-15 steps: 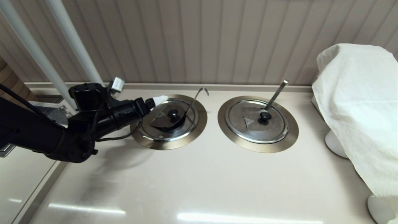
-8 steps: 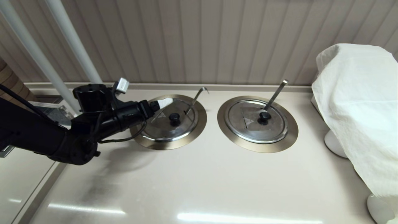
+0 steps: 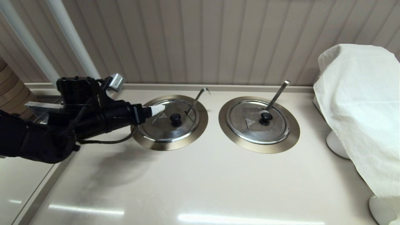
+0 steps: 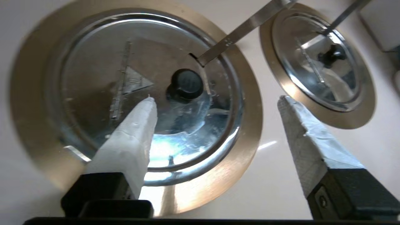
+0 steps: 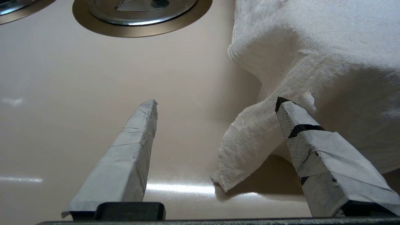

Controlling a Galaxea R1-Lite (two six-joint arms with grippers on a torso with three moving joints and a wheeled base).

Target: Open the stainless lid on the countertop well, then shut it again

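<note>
Stainless lid (image 3: 170,120) lying flat, apparently fully seated, in the countertop well (image 3: 200,125), left hand (image 4: 215,103) hovering spread and empty beside its knob; right hand (image 5: 215,106) idling spread.

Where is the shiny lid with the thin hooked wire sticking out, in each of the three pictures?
Head view: the lid sits left of centre, just past the left gripper.
Left wrist view: the lid fills the middle, behind one fingertip.
Right wrist view: only a sliver of its ring shows in a corner.
Shared landmark: the twin lid.
</note>
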